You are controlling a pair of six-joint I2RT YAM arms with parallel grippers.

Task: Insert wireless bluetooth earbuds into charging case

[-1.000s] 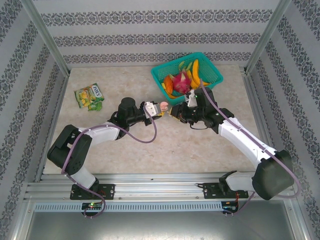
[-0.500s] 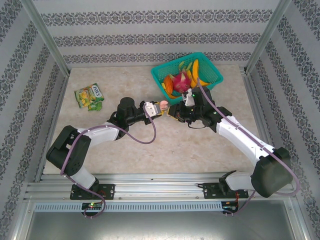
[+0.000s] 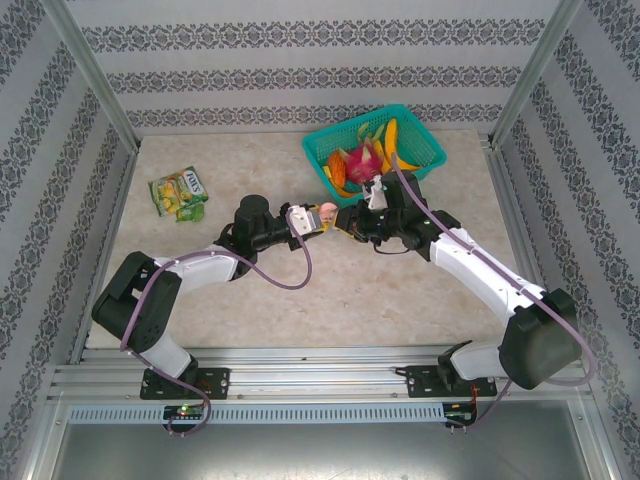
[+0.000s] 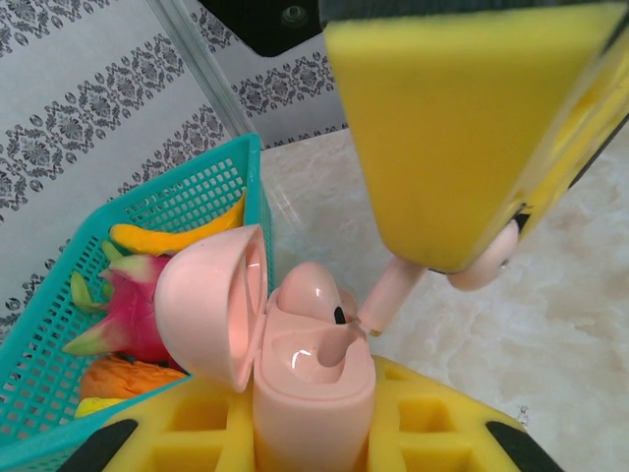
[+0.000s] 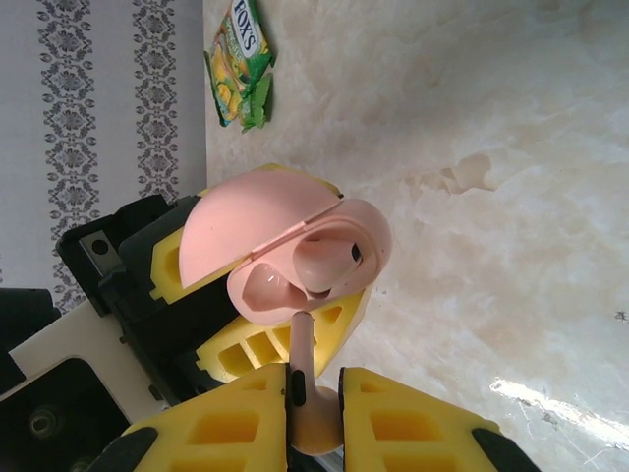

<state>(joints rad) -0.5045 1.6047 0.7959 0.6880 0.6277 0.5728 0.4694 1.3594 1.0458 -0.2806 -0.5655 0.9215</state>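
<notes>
My left gripper (image 3: 310,220) is shut on a pale pink charging case (image 4: 313,379), holding it upright between its yellow pads with the lid (image 4: 206,305) swung open. One pink earbud (image 4: 310,290) sits in the far socket. My right gripper (image 5: 314,376) is shut on a second pink earbud (image 5: 303,339), head between the pads, stem pointing at the case (image 5: 369,241). The stem tip (image 4: 378,315) touches the rim of the empty near socket. From above, the right gripper (image 3: 350,222) faces the left one, almost touching, in the middle of the table.
A teal basket (image 3: 425,135) of toy fruit stands at the back right, just behind the right wrist. A green candy packet (image 3: 180,192) lies at the back left. The marble tabletop (image 3: 330,290) in front of both grippers is bare.
My right gripper has slid left with the earbud, closing the gap to the case. The left gripper and the case have barely moved.
</notes>
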